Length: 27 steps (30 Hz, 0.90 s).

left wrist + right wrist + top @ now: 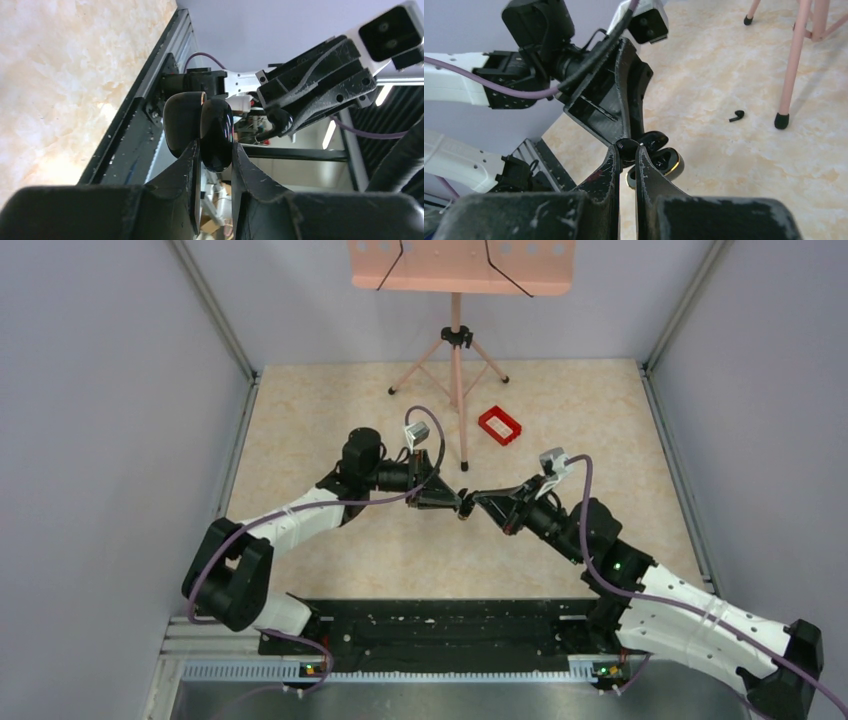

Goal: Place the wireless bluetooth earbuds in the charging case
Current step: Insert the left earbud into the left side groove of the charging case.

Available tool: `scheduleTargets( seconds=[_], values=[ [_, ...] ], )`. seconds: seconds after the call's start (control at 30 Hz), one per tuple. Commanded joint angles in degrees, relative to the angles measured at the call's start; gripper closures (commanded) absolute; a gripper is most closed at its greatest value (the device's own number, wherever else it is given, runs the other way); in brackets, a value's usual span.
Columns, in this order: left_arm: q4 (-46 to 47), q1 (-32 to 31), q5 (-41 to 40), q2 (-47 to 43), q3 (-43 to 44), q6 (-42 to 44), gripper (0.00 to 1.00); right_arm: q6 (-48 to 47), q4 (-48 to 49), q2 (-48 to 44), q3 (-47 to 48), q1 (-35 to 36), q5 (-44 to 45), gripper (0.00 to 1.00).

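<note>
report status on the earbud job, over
Left hand shut on open charging case. Right hand pinching one earbud right at the case. Second earbud loose on table near pink stand foot. Nothing blocking the case.

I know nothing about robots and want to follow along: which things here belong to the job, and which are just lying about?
Belongs to the job:
charging case, open, gripped by the left tool
earbud, pinched in the right tool
second earbud, lying on the table

Just lying about:
red tray
pink stand
</note>
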Motion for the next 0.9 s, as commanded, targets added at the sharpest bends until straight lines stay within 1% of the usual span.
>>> scheduleTargets(
  seconds=[0.0, 0.07, 0.2, 0.3, 0.67, 0.87],
  values=[
    [12.5, 0.0, -0.3, 0.2, -1.0, -12.0, 1.0, -0.7, 8.3, 0.3, 2.1, 0.8, -2.0, 1.0],
    [13.1, -0.1, -0.3, 0.7, -1.1, -13.6, 1.0, -0.7, 8.1, -0.1, 1.8, 0.7, -2.0, 1.0],
    [17.1, -0.1, 0.2, 1.8, -1.1, -18.1, 1.0, -0.7, 7.3, -0.5, 1.2, 0.9, -1.9, 1.0],
    [18.0, -0.1, 0.4, 2.2, -1.2, -19.6, 1.0, -0.2, 7.7, -0.7, 0.3, 0.8, -1.8, 1.0],
    [20.2, -0.1, 0.8, 3.1, -1.7, -21.0, 1.0, 0.4, 9.1, 0.4, -2.3, 0.8, 0.4, 1.0],
    [26.8, -0.1, 1.5, 4.3, -3.1, -26.0, 1.0, 1.0, 9.8, 0.4, -3.1, 0.8, 1.3, 1.0]
  ],
)
